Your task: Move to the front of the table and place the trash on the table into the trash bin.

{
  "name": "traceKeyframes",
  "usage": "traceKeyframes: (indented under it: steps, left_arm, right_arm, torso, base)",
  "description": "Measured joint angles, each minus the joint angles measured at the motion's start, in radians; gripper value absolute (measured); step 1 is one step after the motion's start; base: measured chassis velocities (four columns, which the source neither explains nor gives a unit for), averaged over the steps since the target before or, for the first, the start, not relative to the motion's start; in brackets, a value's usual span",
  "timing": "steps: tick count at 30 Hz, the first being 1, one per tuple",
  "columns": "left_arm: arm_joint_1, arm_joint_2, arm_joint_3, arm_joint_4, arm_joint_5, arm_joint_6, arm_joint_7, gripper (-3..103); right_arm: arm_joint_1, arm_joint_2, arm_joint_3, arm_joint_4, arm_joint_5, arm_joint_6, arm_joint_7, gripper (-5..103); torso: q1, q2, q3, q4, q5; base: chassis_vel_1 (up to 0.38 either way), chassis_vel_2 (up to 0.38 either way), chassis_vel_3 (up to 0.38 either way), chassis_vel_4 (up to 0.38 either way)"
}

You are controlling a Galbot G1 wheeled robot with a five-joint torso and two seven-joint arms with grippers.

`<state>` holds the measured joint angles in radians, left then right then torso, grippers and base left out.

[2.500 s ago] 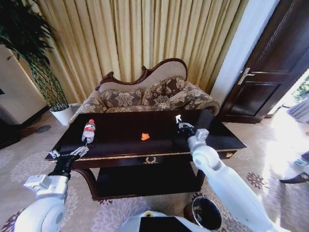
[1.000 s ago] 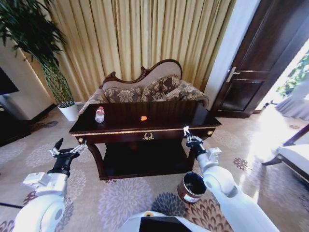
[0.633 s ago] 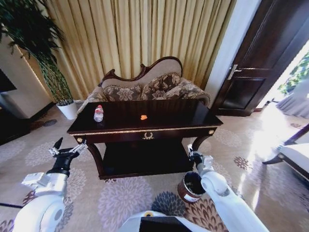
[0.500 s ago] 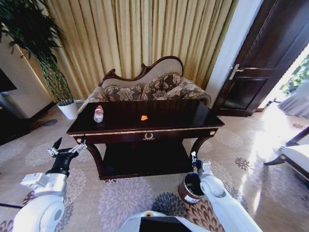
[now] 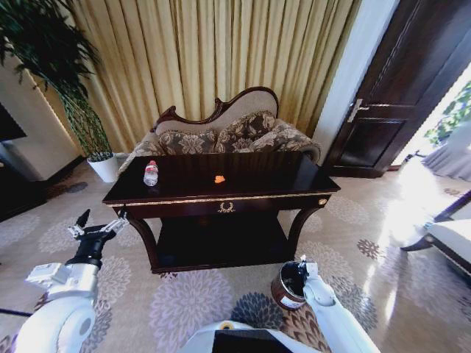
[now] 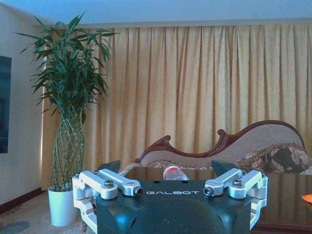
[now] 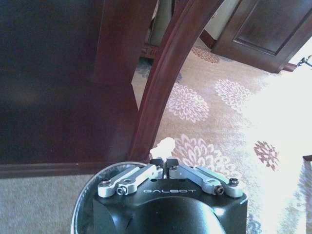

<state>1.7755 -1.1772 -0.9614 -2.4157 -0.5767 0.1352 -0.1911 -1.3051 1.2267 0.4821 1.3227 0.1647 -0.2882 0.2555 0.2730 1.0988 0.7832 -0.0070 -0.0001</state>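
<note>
White crumpled scrap (image 7: 164,145) is pinched between the right gripper's (image 7: 164,161) fingertips, right above the trash bin (image 5: 291,285) on the carpet by the table's (image 5: 221,193) front right leg. Bottle (image 5: 151,173) and orange scrap (image 5: 219,179) sit on the tabletop, well apart from that gripper. Left gripper (image 5: 96,229) hangs spread wide, empty, off the table's left end.

Gold pleated curtains (image 5: 221,51) cover the far wall behind a patterned sofa (image 5: 228,136) with a carved wooden back. A tall green plant (image 5: 51,66) stands far left in a white pot (image 5: 107,168). A dark wooden door (image 5: 397,88) is on the right. Flowered carpet (image 5: 191,301) covers the floor, sunlit at right.
</note>
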Motion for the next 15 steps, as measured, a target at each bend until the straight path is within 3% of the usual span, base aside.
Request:
traceKeyframes:
  steps: [2,4,7,10,11,13,15]
  left_arm:
    - [0.000,0.000,0.003,0.002,0.002,0.000,0.000,100]
    - [0.000,0.001,0.003,0.002,0.002,-0.001,0.000,100]
    - [-0.001,0.003,0.005,-0.002,0.003,-0.001,0.000,100]
    - [0.000,0.003,0.005,-0.003,0.003,-0.001,-0.001,100]
    - [0.002,0.003,0.003,-0.003,0.003,-0.001,-0.001,100]
    - [0.003,0.003,0.002,-0.003,0.003,-0.001,-0.001,100]
    - [0.005,0.002,-0.002,-0.004,0.003,-0.002,-0.001,100]
  right_arm:
    - [-0.014,0.006,0.001,0.004,-0.018,0.004,-0.003,14]
    - [-0.018,0.007,0.001,0.006,-0.025,0.006,-0.006,14]
    - [-0.030,0.013,0.001,0.021,-0.042,0.016,-0.009,30]
    - [-0.032,0.016,0.001,0.026,-0.043,0.020,-0.009,35]
    - [-0.033,0.021,-0.001,0.028,-0.044,0.023,-0.008,46]
    - [-0.032,0.023,-0.001,0.028,-0.045,0.024,-0.007,46]
    - [-0.033,0.024,-0.002,0.029,-0.053,0.029,-0.004,57]
  torso:
    - [0.000,0.000,0.000,0.0000,0.0000]
    - [0.000,0.000,0.000,0.0000,0.0000]
    - [0.000,0.000,0.000,-0.0001,0.0002]
    - [0.000,0.000,0.000,0.0000,0.0000]
    - [0.000,0.000,0.000,0.0001,0.0000]
    - [0.000,0.000,0.000,0.0001,0.0000]
    - [0.000,0.000,0.000,0.0001,0.0000]
  base:
    - [0.000,0.000,0.000,0.000]
    - [0.000,0.000,0.000,0.000]
    - [0.000,0.000,0.000,0.000]
    - [0.000,0.000,0.000,0.000]
    - [0.000,0.000,0.000,0.000]
    - [0.000,0.000,0.000,0.000]
    - [0.000,0.000,0.000,0.000]
